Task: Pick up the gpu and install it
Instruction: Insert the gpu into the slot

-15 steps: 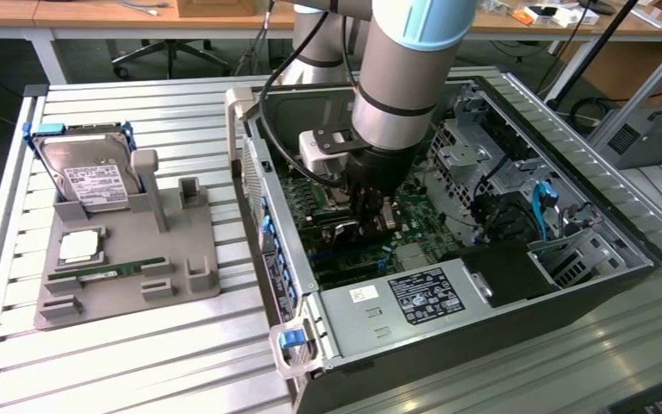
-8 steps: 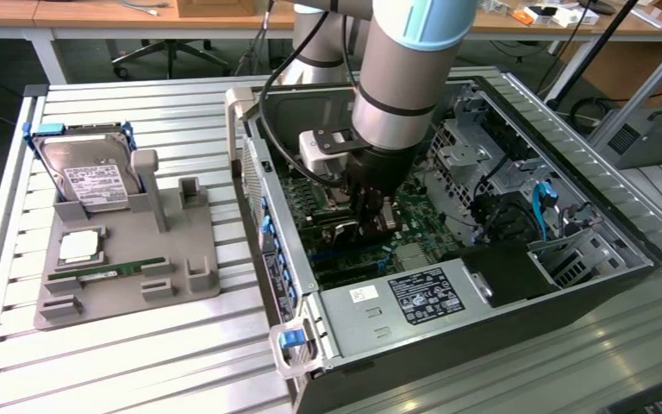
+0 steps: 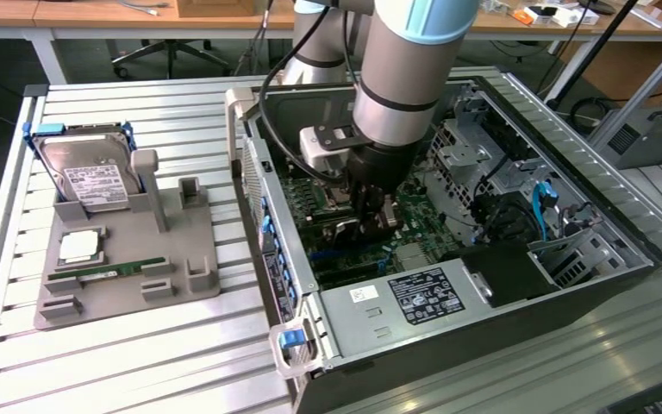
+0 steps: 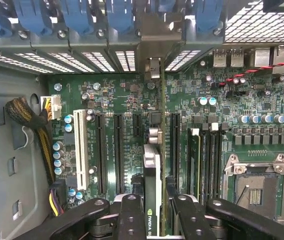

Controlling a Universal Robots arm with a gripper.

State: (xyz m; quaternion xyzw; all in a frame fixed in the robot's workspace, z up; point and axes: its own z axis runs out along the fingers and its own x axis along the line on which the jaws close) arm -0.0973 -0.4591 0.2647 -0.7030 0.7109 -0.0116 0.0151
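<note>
My gripper (image 3: 371, 222) is deep inside the open computer case (image 3: 607, 224), low over the green motherboard (image 3: 423, 228). In the wrist view the gripper (image 4: 154, 207) is shut on the gpu (image 4: 152, 175), which is seen edge-on with a green NVIDIA label, one black finger (image 4: 131, 212) on either side. The card stands on edge in line with a black expansion slot (image 4: 174, 145) area, and its silver end bracket (image 4: 154, 67) reaches the rear slot openings. I cannot tell whether the card is fully down in the slot.
Left of the case in the exterior view, a grey fixture (image 3: 124, 259) holds a silver hard drive (image 3: 92, 177), a processor chip (image 3: 78, 246) and a green memory stick (image 3: 118, 272). Inside the case are a white slot (image 4: 80, 150), a cable bundle (image 4: 32, 120), the processor socket (image 4: 254, 187) and the power supply (image 3: 423, 297).
</note>
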